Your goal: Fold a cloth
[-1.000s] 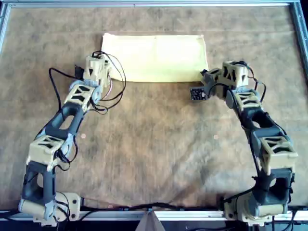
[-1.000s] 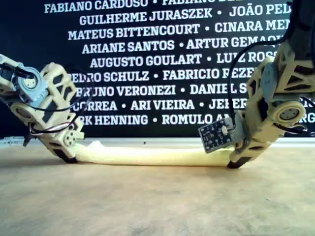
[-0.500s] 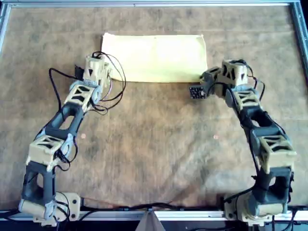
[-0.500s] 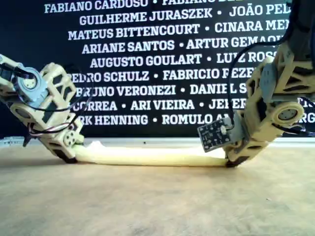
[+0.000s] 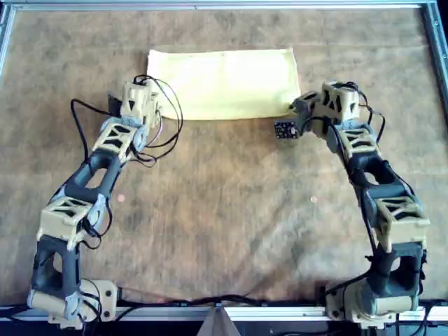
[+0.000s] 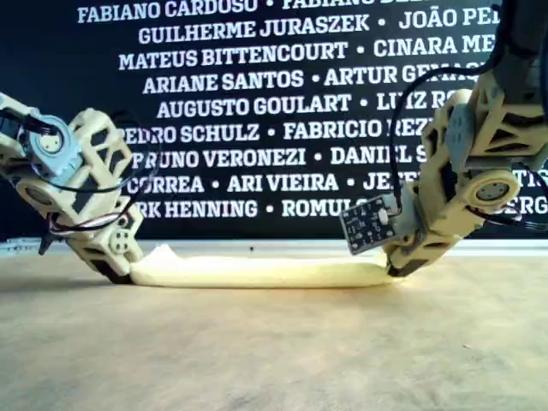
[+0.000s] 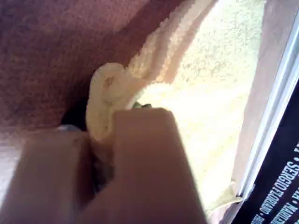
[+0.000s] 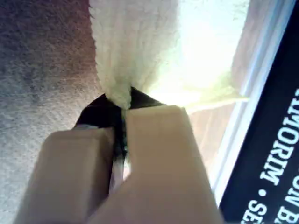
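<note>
The cloth (image 5: 222, 82) lies as a wide band on the brown surface (image 5: 224, 210), close to the rail (image 5: 224, 5) that runs along the surface's far edge in the overhead view, and it reads as doubled over: from the exterior view it is a low, thick roll with rounded edges rather than a single flat sheet. So one fold looks to be done. Both arms are at the cloth's near edge, one at each near corner. The left pincer (image 7: 110, 140) is closed on a bunched corner of cloth, whose fabric curls up over the tip in the left wrist view. The right pincer (image 8: 122, 126) is also pinched tight on the cloth, with a narrow ridge of fabric rising straight out from between its closed tips. With both near corners gripped and the corner at the right pincer slightly raised off the surface in the exterior view, I judge that a second fold is being set up, perhaps carrying the near edge over toward the rail or bringing one end across to the other. That fold, the release and any smoothing are what is left.
</note>
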Available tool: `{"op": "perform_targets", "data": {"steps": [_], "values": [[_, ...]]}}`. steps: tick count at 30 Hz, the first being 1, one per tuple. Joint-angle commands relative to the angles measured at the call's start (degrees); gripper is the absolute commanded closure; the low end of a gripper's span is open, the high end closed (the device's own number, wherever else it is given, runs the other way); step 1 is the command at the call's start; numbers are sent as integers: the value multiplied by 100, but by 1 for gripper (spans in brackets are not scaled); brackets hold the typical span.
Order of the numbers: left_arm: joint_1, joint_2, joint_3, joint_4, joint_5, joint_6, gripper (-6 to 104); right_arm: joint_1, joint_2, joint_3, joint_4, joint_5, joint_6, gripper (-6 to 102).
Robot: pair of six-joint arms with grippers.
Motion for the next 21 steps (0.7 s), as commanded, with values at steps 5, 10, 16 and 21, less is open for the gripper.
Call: {"op": "perform_targets", "data": {"steps": [5, 10, 16, 21], "values": [[-123, 1564, 510, -9, 26, 18, 92, -70, 554, -264, 35, -44, 26, 95], [-123, 1951, 1125, -9, 26, 26, 92, 18, 1354, 598, 35, 35, 26, 95], [-123, 2136, 1679, -9, 26, 26, 92, 18, 2452, 1986, 35, 44, 26, 95], [-246, 2751, 2215, -9, 26, 26, 92, 26, 3111, 2874, 26, 44, 26, 95]]}}
